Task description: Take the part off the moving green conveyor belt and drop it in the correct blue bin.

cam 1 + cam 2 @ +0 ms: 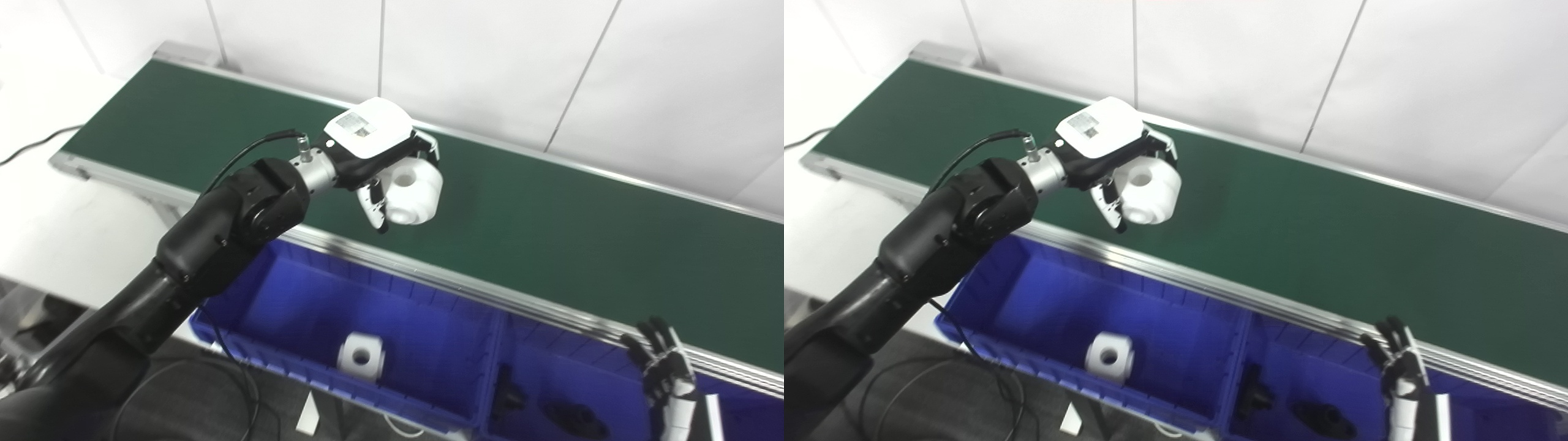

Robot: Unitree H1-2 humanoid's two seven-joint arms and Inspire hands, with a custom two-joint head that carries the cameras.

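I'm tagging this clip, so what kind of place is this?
Probably a factory-style sorting test cell: a green conveyor belt, blue bins sorting white and black parts, and a robot hand holding a white part.

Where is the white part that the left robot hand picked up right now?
The white part is held in the left robot hand, raised above the near side of the green conveyor belt, left of centre, beyond the left blue bin.
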